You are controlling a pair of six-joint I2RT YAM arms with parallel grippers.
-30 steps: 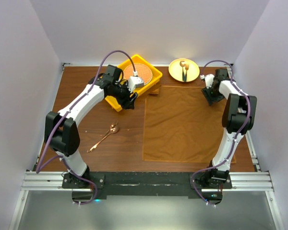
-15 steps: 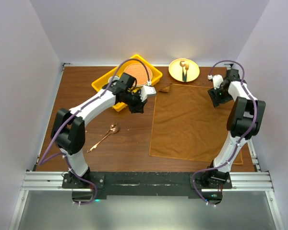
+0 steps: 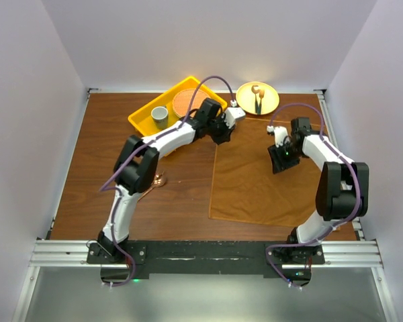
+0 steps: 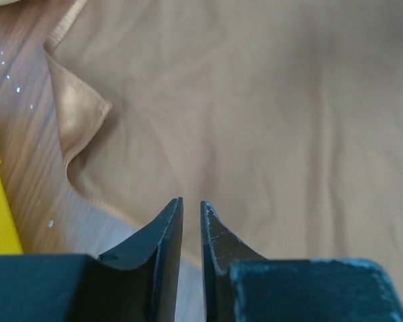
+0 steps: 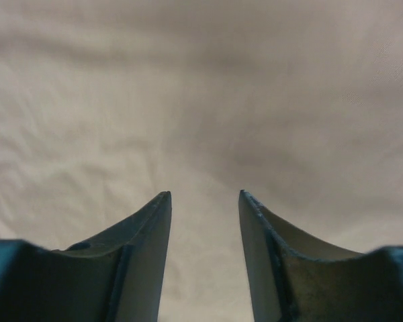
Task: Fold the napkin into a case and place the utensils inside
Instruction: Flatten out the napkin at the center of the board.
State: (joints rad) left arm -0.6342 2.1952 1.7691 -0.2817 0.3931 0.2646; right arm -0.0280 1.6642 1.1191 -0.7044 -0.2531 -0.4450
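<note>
Rust-brown square cloth napkin (image 3: 269, 181) lies spread flat on the right half of the brown wooden table (image 3: 101, 168). It is one layer, with no case formed. Its far-left corner (image 4: 77, 114) is rucked up and turned over on itself; the rest is smooth with light creases.

Slim copper-coloured spoon (image 3: 160, 180) is on bare wood left of the napkin, apart from it. It is mostly hidden under the left arm's elbow and only a bit shows.

Left gripper (image 3: 223, 131) is at the napkin's far-left edge, just beside the rucked corner. In the wrist view (image 4: 190, 204) the jaws are almost pressed together, with only a thin slit and nothing in it. It hangs over the cloth edge; I can't tell if the tips touch it.

Right gripper (image 3: 282, 157) is over the middle of the napkin. In the wrist view (image 5: 203, 196) the jaws are spread moderately with only cloth beyond them, and nothing is pinched. It is close to the fabric; contact can't be told.

Yellow rectangular plastic tray (image 3: 138, 123) sits far-left of the napkin, near the left gripper. It holds a small grey cup (image 3: 160, 117) and a round orange disc (image 3: 187, 102).

Round yellow plate (image 3: 245, 100) is just beyond the napkin's far edge. On it lie two short dark-handled, gold-tipped utensils (image 3: 258, 99).
</note>
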